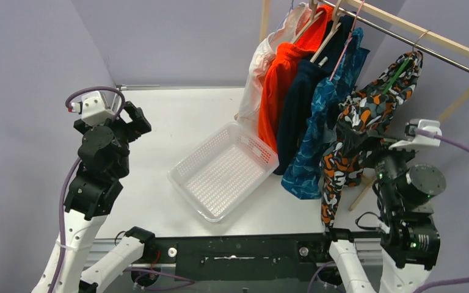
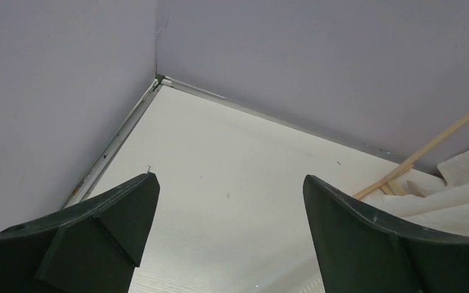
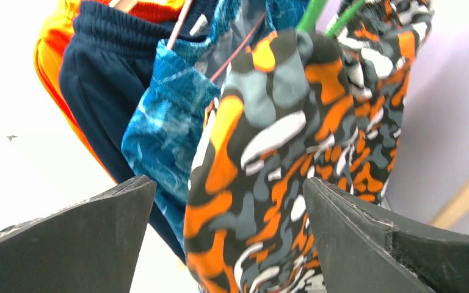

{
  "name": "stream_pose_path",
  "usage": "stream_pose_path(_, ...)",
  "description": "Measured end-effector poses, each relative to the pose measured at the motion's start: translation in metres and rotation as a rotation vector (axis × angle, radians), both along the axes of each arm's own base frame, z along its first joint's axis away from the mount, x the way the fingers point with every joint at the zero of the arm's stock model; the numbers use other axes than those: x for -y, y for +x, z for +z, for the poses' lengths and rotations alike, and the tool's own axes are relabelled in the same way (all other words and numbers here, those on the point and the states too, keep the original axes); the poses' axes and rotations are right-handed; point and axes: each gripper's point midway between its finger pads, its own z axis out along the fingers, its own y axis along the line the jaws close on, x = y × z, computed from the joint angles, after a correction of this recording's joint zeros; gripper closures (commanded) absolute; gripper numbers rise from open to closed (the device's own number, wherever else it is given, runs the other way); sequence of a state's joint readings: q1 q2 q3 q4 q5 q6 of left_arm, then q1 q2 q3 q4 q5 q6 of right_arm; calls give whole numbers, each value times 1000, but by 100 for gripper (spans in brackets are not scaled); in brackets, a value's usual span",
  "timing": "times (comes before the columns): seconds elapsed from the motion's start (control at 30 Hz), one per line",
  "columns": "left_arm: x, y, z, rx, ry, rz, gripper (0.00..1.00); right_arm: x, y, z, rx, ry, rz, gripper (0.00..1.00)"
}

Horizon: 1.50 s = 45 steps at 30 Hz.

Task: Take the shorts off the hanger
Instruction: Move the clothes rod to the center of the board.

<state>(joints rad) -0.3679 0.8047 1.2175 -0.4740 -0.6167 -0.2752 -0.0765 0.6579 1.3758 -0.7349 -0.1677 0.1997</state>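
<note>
Hanging from a green hanger (image 1: 399, 71) at the right end of the wooden rail (image 1: 429, 32), the camouflage shorts (image 3: 269, 183) are the pair nearest the robot and, by my reading, the pair now being addressed. The right gripper (image 3: 229, 181) is raised to them with its jaws spread wide. The wrist view shows the orange, grey and black fabric filling the gap between the fingers, but nothing is pinched, and I cannot tell whether either finger touches the cloth. Further along the rail, each on its own hanger and crowded close together, hang the teal-blue shorts (image 1: 313, 131), the navy shorts (image 1: 295, 107), the orange shorts (image 1: 277, 82) and the white shorts (image 1: 258, 67). So all five pairs are on the rail and none has come off: the task looks to be at its very start, with the first grasp not yet made and every removal left to do. A white mesh basket (image 1: 223, 171) lies on the table (image 1: 171, 116) beside the hanging clothes, with nothing in it, a likely place for freed shorts. Well apart on the far left, the left gripper (image 2: 230, 178) hovers released and holding nothing, facing the bare back corner.
</note>
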Motion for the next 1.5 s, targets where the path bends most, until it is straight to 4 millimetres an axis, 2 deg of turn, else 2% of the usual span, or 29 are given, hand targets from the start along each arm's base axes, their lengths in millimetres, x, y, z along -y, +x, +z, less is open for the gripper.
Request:
stream_pose_path(0.13,3,0,-14,-9,-25,-2,10,2,-30,-22,9,29,-34,2)
stream_pose_path(0.27,8,2,-43,-54,-33,-23,10,7,-59,-51,7,77,-82,2)
stream_pose_path(0.4,22,3,-73,-95,-34,-99,10,17,-79,-79,-8,157,-166,2)
stream_pose_path(0.53,27,0,-90,-93,-78,-118,3,33,-83,-114,-80,260,-295,2)
stream_pose_path(0.7,30,-4,-102,-85,-198,-102,3,51,-74,-181,-300,355,-491,2)
stream_pose_path(0.77,34,-4,-106,-90,-226,-117,3,57,-72,-200,-382,378,-564,2)
stream_pose_path(0.9,51,0,-116,-136,-267,-177,3,62,-69,-209,-412,424,-647,2)
stream_pose_path(1.2,95,22,-167,-393,-261,-317,3,76,-55,-215,-352,494,-815,2)
stream_pose_path(1.37,105,22,-169,-420,-266,-366,3,78,-53,-233,-293,495,-849,2)
stream_pose_path(1.5,109,21,-169,-424,-270,-390,3,79,-51,-238,-271,453,-859,2)
